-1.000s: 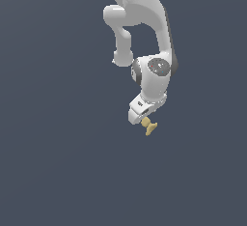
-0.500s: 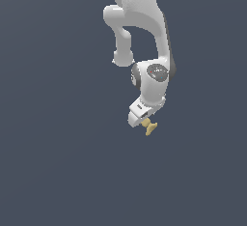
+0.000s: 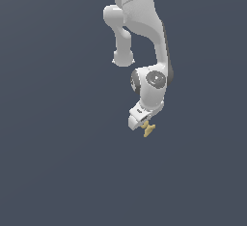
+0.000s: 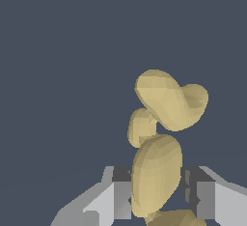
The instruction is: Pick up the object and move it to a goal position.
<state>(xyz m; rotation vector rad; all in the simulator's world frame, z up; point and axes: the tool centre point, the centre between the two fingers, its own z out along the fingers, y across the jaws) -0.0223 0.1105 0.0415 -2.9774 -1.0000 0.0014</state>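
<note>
The object (image 3: 147, 129) is a small tan-yellow bone-shaped piece with flared ends. In the exterior view it hangs at the tip of my gripper (image 3: 143, 123), below the white arm. In the wrist view the object (image 4: 159, 143) fills the space between my two grey fingers (image 4: 120, 196), which press on its lower lobe from both sides. Its upper flared end sticks out past the fingertips. The gripper (image 4: 157, 198) is shut on the object. No goal marker shows in either view.
The background is a plain dark blue-grey surface in both views. The white arm (image 3: 144, 36) reaches down from the top of the exterior view.
The arm has moved slightly downward and a little toward the exterior view's left. The gripper has newly taken hold of the object.
</note>
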